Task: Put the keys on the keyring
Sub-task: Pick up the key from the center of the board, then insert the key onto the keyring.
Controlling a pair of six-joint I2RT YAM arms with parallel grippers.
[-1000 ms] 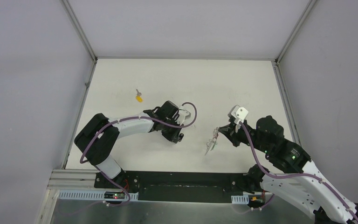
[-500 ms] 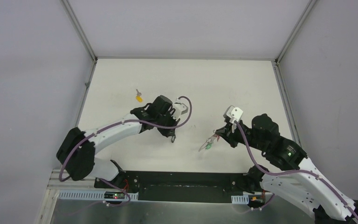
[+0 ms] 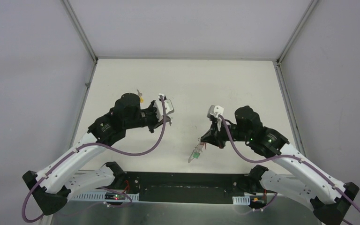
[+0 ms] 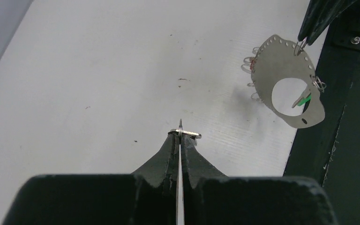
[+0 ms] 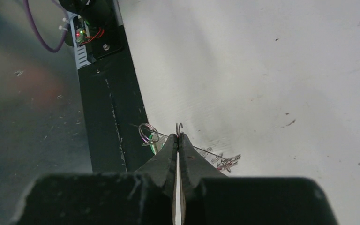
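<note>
**Keyring up in R tool**

Hangs clear of tabletop nr front edge, pinched at rim by R tool, closed tight on it. Carries green tag + several small rings. Faces L tool, well apart, itself clamped shut on a small ring. Leaves yellow-tag key flat on tabletop behind L arm.
</note>
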